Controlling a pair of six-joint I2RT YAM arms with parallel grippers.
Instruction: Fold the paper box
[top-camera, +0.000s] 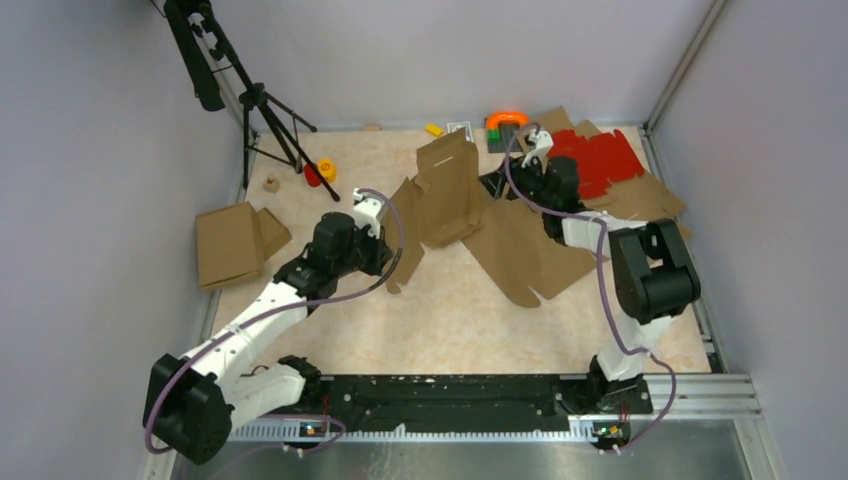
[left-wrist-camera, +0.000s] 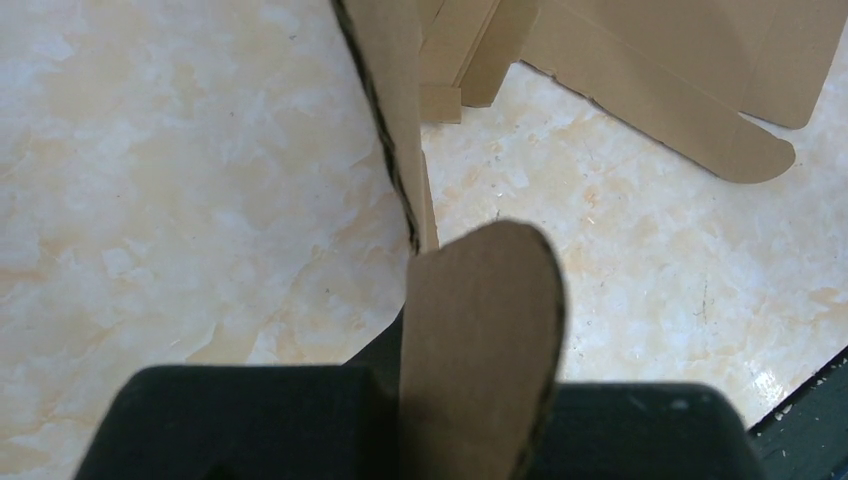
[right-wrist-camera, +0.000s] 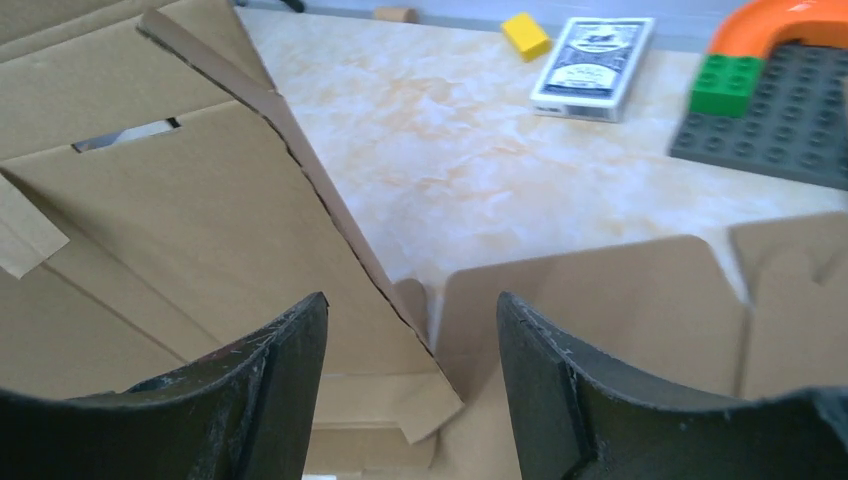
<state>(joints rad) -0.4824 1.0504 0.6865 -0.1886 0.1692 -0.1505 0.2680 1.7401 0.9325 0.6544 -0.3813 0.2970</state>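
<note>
Though overhead hides grip, left claw (left-wrist-camera: 470, 395) pinches paper box (left-wrist-camera: 482, 290) tab

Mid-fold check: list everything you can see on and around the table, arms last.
paper box: one, brown, table centre, partly raised
folded cardboard: one, brown, left edge
red sheet: one, red, far right
tripod: one, black, far left corner
wooden cube: one, tan, near tripod
yellow block: one, yellow, far edge
card deck: one, white-dark, far edge
brick plate: one, grey, far edge, bricks on top
left gripper: one, dark, shut on paper box tab
right gripper: one, dark, open at paper box edge
</note>
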